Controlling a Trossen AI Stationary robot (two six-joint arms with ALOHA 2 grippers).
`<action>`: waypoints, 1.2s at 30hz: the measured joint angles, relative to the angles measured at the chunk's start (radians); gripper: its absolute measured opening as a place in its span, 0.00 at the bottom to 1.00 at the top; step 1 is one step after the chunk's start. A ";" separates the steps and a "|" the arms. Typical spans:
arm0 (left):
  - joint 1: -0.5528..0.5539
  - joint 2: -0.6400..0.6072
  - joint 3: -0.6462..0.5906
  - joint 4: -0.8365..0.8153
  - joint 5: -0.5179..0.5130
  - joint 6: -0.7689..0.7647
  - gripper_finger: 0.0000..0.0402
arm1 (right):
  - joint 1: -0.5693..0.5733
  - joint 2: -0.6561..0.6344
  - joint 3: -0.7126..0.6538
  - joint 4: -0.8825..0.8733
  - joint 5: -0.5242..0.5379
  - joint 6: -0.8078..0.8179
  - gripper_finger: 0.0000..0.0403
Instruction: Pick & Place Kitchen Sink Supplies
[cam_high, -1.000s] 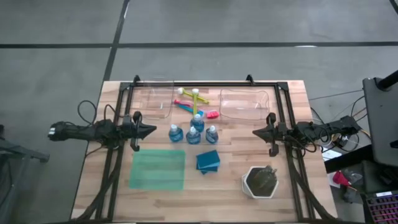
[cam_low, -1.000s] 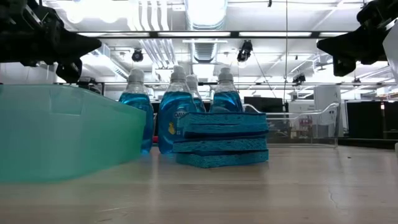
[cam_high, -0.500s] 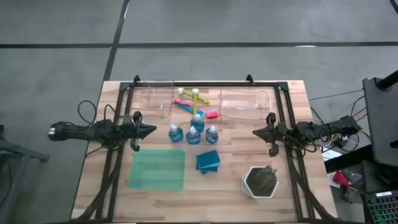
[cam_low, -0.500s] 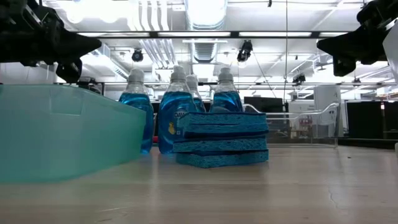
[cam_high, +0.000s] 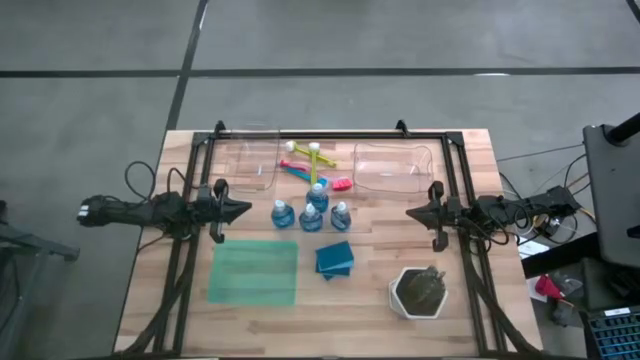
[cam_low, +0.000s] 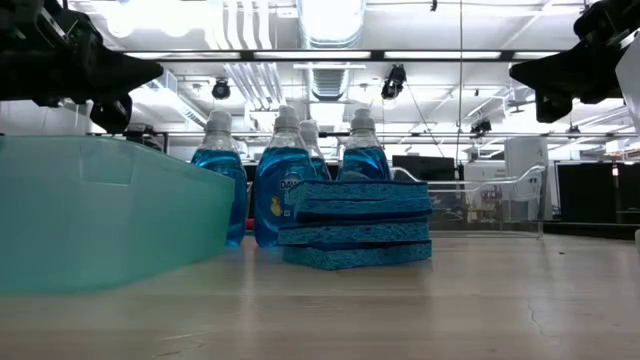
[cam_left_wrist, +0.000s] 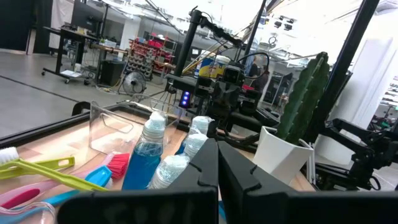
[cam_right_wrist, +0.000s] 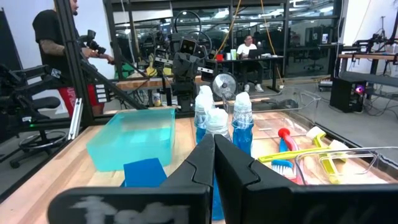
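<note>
**Fingers pressed together on both arms, nothing moved, the sorting not begun**

Both sets of fingers are pressed together and hold nothing. The left fingers (cam_high: 240, 210) hang above the counter (cam_high: 470, 170) at about nine o'clock of the supplies, tips pointing inward; the right fingers (cam_high: 412, 212) mirror them at three o'clock. In the wrist views each pair meets in a closed point aimed at the middle of the counter.

Compared with the pictures from a second and half a second ago, nothing has changed: arms, bottles, sponges and brushes all sit where they were. My reading is that the task has not started, or the arms are paused before a first reach.

Where the supplies lie:
- The four bottles (cam_high: 311, 212) stand upright in a tight cluster at the centre, between the two arms.
- The blue sponges (cam_high: 335, 259) are stacked just at five o'clock of the bottles, close to them.
- The brushes (cam_high: 305, 158) lie crossed at twelve o'clock of the bottles, between two clear trays; the pink brush (cam_high: 342, 184) lies nearest the right tray (cam_high: 430, 150), the left tray (cam_high: 272, 135) sits beyond the yellow-green ones.
- The green bin stands at seven o'clock, and the plant pot (cam_high: 418, 292) stands at five o'clock, well apart from the bottles.

Either arm would first have to spread its fingers before it could take a bottle, and the cluster is tight enough that a neighbour could be knocked.
</note>
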 joint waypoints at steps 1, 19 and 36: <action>0.000 0.000 0.000 0.000 0.000 0.000 0.00 | 0.000 0.000 0.000 0.000 0.000 0.000 0.02; 0.000 0.000 0.000 0.000 0.000 0.000 0.00 | 0.000 0.000 0.000 0.000 0.000 -0.132 0.02; 0.000 0.000 0.000 -0.005 0.000 0.000 0.00 | 0.000 0.001 0.000 0.265 -0.002 0.175 0.02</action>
